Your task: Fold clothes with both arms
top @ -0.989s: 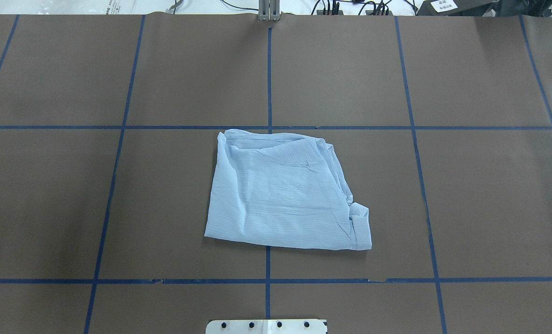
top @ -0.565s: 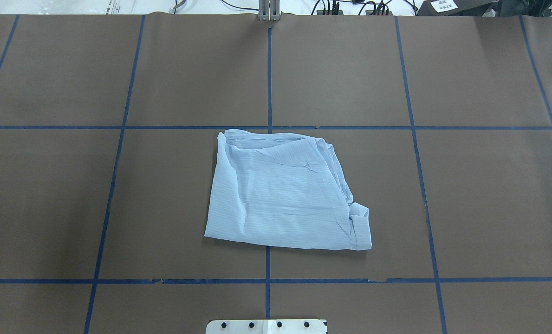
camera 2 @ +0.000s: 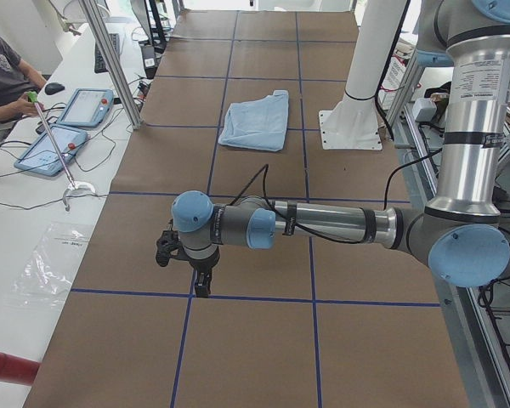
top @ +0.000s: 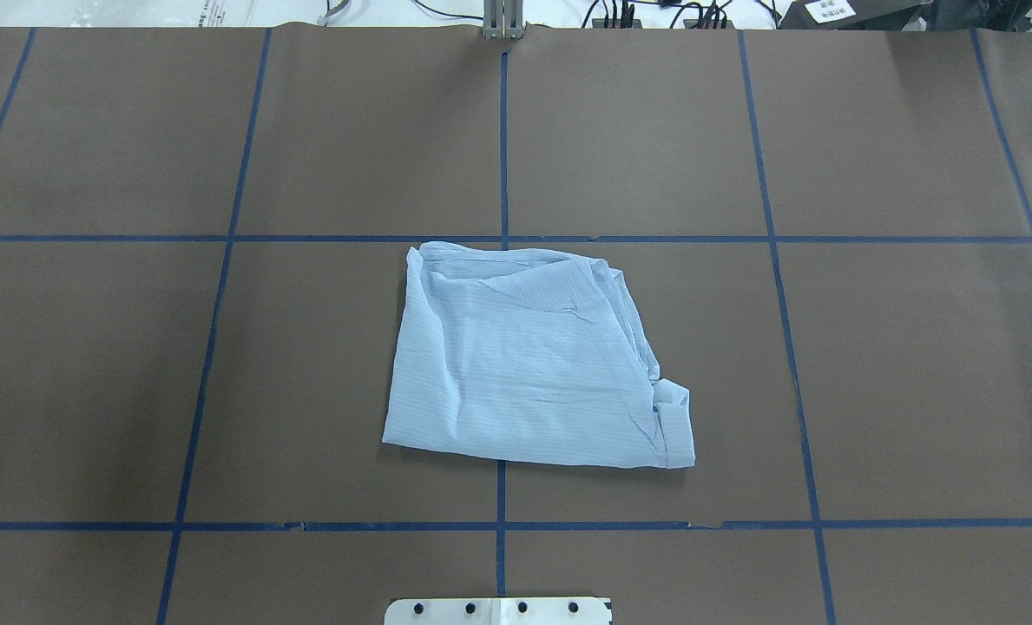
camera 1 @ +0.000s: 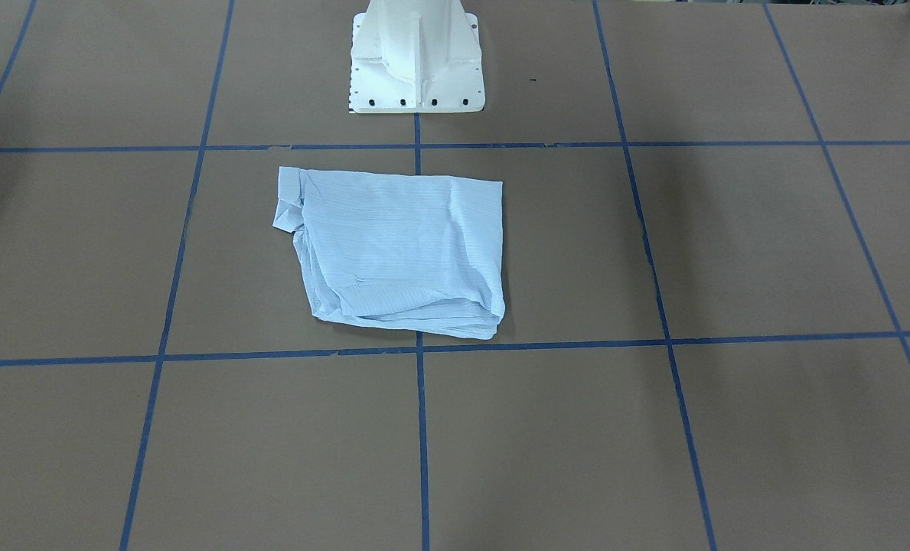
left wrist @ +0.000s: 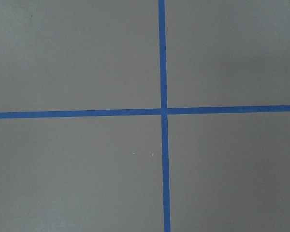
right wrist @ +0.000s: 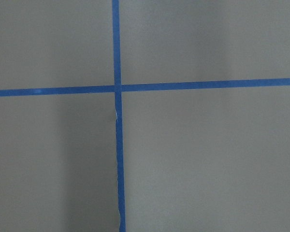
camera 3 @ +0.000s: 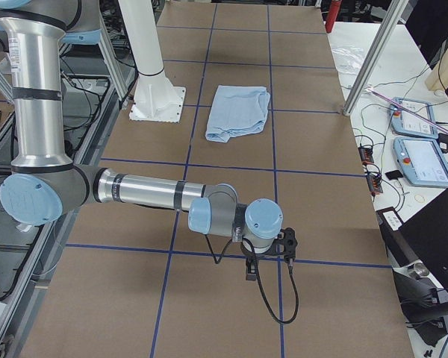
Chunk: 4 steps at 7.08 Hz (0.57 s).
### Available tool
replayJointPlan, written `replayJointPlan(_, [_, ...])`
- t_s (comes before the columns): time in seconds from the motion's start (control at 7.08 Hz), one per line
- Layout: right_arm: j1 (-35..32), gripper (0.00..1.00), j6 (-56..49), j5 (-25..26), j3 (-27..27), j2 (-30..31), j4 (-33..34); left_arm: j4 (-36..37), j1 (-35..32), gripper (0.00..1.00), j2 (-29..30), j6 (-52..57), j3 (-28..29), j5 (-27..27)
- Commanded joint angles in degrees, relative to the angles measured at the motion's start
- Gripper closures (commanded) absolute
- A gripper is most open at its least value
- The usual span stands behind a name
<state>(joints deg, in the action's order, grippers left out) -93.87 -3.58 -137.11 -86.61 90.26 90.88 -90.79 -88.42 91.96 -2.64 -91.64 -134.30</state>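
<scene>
— At mid-surface, just in front of the pedestal, what is lying there?

— The shirt, pale blue, is lying folded into a rough, wrinkled rectangle on the brown surface. It is straddling the centre line of the blue tape, and its far edge is sitting just beside a cross line.

— Is anything sticking out of it?

— A small flap is poking out at its near corner on the robot's right. It may be a cuff, but it is too small to tell. Layered edges are bunching along that same side.

— Where are the arms reaching?

— The left arm is stretching out low toward the surface's left end, well apart from the shirt, with the left pincer pointing down near a tape crossing. The right arm is doing the same toward the right end, with the right pincer pointing down beside a tape line.

— Are the pincers gaping or closed?

— I cannot tell. They are appearing only in the side views, small and dark. Both wrist cameras are looking straight down on brown surface with one tape crossing each.

— Is anyone else showing?

— An operator is sitting across from the robot, with two tablets lying near.
</scene>
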Motion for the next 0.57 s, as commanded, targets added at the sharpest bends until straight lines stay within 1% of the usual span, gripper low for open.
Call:
replayJointPlan(0.0, [0.00, 0.00, -0.03, 0.00, 0.12, 0.00, 0.00, 0.00, 0.00, 0.00, 0.06, 0.00, 0.06, 0.00])
replayJointPlan(0.42, [0.00, 0.00, 0.06, 0.00, -0.14, 0.00, 0.00, -0.09, 0.09, 0.00, 0.06, 0.00, 0.06, 0.00])
